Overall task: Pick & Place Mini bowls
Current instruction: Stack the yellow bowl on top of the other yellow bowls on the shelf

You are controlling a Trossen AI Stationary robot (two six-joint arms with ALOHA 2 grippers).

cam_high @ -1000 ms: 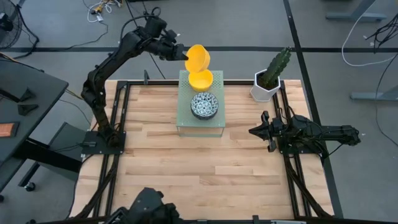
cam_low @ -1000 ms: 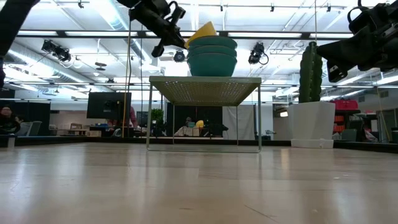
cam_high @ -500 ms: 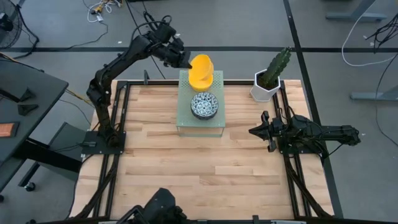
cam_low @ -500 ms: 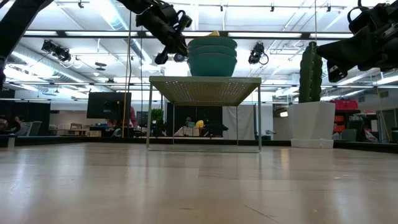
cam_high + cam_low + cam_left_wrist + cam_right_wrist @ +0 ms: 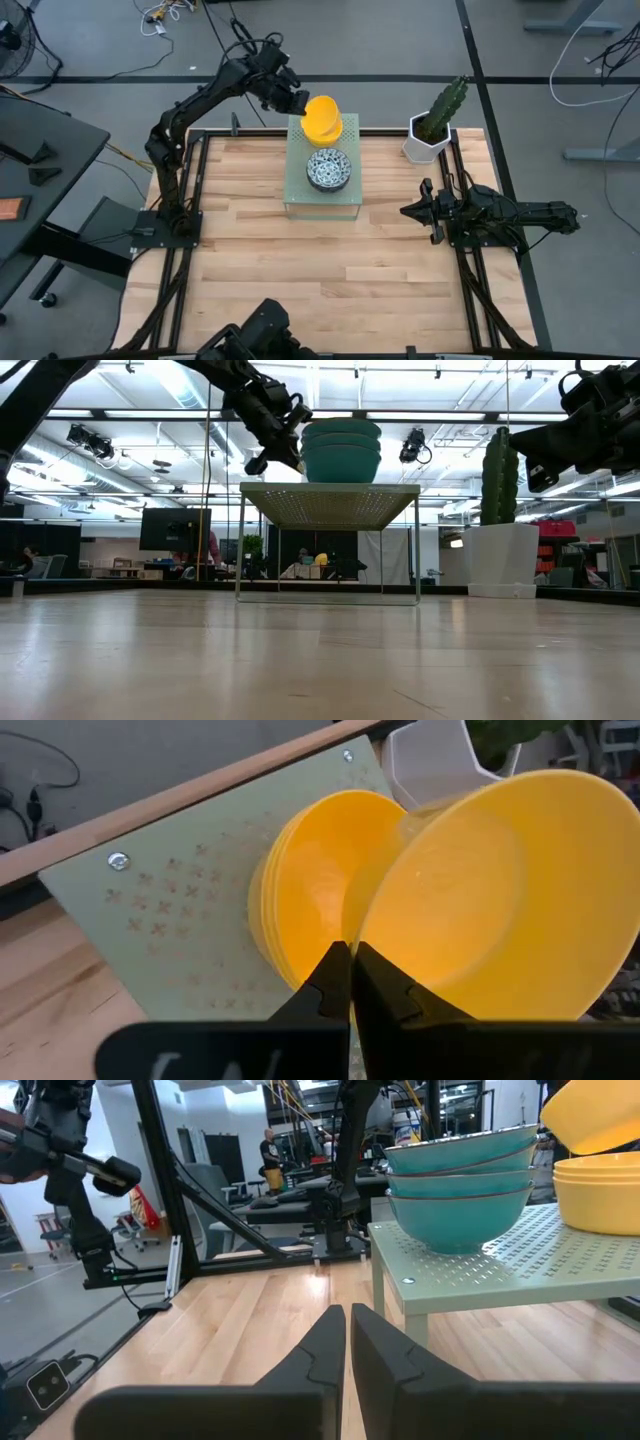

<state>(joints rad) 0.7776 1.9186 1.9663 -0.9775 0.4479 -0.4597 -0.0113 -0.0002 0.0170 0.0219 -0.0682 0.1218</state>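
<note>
A green perforated stand (image 5: 300,196) on the table's far middle carries two stacks of mini bowls. The blue-patterned stack (image 5: 329,168), teal outside (image 5: 460,1180), sits nearer. The plain yellow stack (image 5: 305,910) stands behind it. My left gripper (image 5: 302,102) reaches in from the far left, shut on one more yellow bowl (image 5: 322,115) held tilted right over the yellow stack. In the low view the teal stack (image 5: 341,450) hides the yellow bowls. My right gripper (image 5: 408,211) waits shut and holding nothing over the table's right side. My left gripper pinches the yellow bowl's rim (image 5: 362,952) between its two fingers, one inside the bowl and one outside. It comes slanting down from the far left. The bowl is tilted, its mouth turned toward the gripper, over the yellow stack; whether it touches the stack I cannot tell.
A white hexagonal pot with a cactus (image 5: 432,135) stands at the table's far right corner, close to the stand. Bare wood (image 5: 320,270) stretches across the table's near half. Black frame rails (image 5: 190,200) run along the table's sides.
My left gripper has come down and toward the stand, still shut on the yellow bowl. The bowl, held high and steeply tipped a second ago, now sits lower, right over the yellow stack, and has dropped out of sight behind the teal stack in the low view.
</note>
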